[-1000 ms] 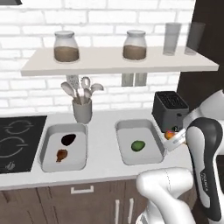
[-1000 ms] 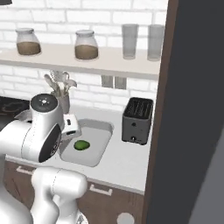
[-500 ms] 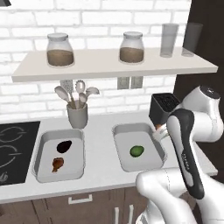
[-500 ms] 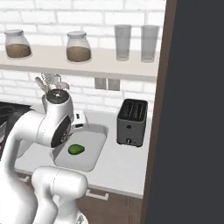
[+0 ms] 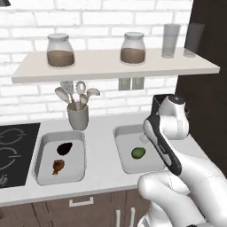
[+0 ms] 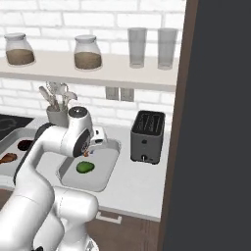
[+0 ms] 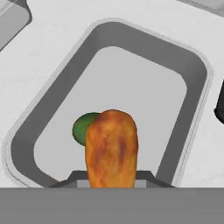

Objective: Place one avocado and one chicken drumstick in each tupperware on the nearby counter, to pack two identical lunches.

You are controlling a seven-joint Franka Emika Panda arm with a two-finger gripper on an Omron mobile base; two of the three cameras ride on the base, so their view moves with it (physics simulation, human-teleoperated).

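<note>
The pale off-white counter point(image 5: 102, 146) carried a black toaster point(image 6: 146, 136), the marker for all that follows. The white robot arm point(image 5: 165, 148), which a second earlier reached in near the toaster's front, had swung over the shallow light-grey tupperware tub point(image 5: 116, 150) just beside the toaster. The base had also driven, so both base views shifted. A second, alike grey tub point(image 5: 44, 155) lay well apart from the toaster, beyond the first.

The two-finger gripper point(image 6: 89, 152) was pinched on the lighter orange chicken drumstick point(image 7: 111, 148), holding it above the near tub, apart from its floor. Below it, in that tub, lay the bright green round avocado point(image 7: 81, 129). The far tub held the dark reddish-brown drumstick point(image 5: 57, 166) and the near-black teardrop avocado point(image 5: 64, 148).

One lunch looked packed. With the drumstick now over the near tub, only lowering and release seemed left.
</note>
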